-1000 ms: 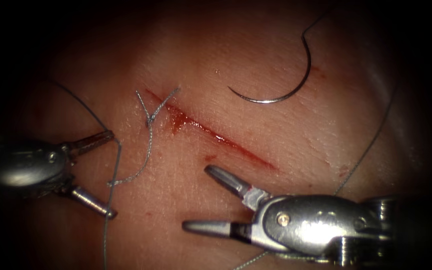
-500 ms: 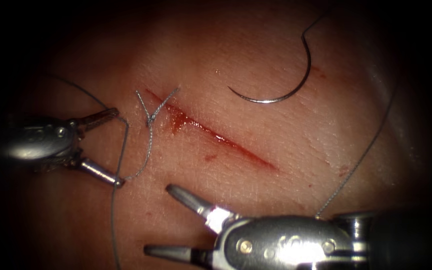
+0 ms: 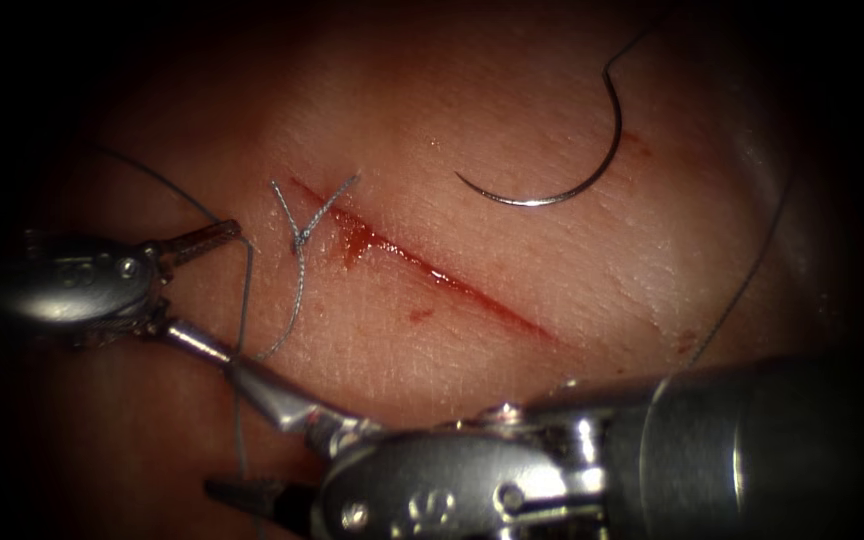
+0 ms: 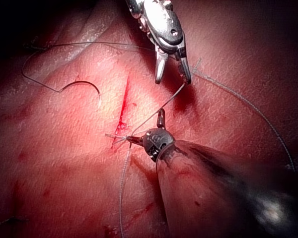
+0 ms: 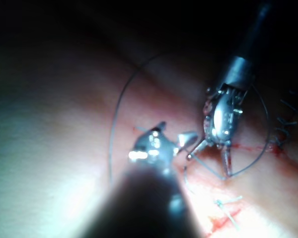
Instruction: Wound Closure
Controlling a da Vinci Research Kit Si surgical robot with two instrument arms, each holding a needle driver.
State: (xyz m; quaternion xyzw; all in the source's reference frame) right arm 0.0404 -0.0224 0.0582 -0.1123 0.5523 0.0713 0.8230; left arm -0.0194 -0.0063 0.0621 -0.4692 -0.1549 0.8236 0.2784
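Both claws stand wide apart and hold nothing. The left claw [image 3: 197, 290] sits left of the cut [image 3: 432, 275], its two tips splayed, with the thread [image 3: 244, 300] bending at the upper one and running down across the lower one. The right claw [image 3: 242, 435] has swept in low from the right over the last second; its upper tip now lies just beside the left claw's lower tip and the strand.

The needle [image 3: 572, 160] lies loose on the tissue [image 3: 512, 250], right of the cut and well apart from both tools, not in the tissue. Thread trails from its swaged end off toward the right.

A tied knot [image 3: 300, 238] with two short tails sits at the cut's upper-left end. Red fluid [image 3: 357, 243] pools just beside it. The right tool's shaft covers the near tissue.
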